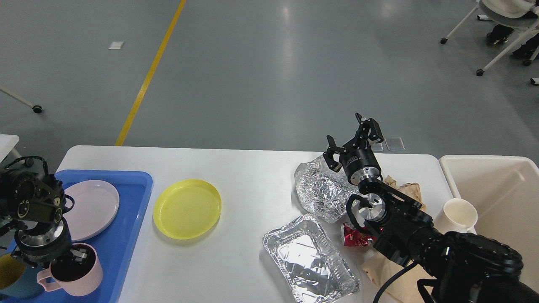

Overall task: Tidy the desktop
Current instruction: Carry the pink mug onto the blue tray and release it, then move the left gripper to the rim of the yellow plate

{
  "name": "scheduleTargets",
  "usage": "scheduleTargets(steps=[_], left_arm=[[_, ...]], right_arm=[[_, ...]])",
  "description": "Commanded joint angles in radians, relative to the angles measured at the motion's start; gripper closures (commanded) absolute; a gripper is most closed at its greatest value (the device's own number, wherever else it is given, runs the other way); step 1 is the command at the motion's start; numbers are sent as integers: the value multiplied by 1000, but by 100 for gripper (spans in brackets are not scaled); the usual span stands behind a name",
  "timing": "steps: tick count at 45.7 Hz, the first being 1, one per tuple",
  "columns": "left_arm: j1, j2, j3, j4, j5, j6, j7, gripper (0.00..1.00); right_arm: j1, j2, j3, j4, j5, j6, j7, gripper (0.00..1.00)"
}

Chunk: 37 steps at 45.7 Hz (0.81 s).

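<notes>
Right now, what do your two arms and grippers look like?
Both arms are black with bare silver metal rings at the wrist joints. The right gripper has two black angular fingers, and a black cable hangs below that arm. The left gripper has pale finger pads; gold fittings mark its wrist.

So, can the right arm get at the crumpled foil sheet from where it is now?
Probably yes. The right pincer stands open just above the crumpled foil sheet, and nothing lies on the sheet's near part. The arm itself hides the sheet's right edge, so I cannot judge that side.
</notes>
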State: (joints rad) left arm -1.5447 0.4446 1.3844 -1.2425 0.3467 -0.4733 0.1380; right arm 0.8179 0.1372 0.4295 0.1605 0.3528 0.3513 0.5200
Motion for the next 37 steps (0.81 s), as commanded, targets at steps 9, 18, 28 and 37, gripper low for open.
scheduleTargets(steps=[9, 18, 28, 37], left_arm=[[58, -6, -10, 37, 0, 58, 0, 85], [58, -4, -5, 41, 0, 35, 3, 11], [40, -1, -13, 92, 0, -105, 75, 0], [0, 14, -51, 173, -6, -275, 94, 0]], right_arm=[[0, -1, 0, 1, 0, 0, 0, 0], [0, -1, 0, 1, 0, 0, 0, 0], [0, -1, 0, 1, 0, 0, 0, 0], [0, 1, 0, -1, 0, 0, 0, 0]])
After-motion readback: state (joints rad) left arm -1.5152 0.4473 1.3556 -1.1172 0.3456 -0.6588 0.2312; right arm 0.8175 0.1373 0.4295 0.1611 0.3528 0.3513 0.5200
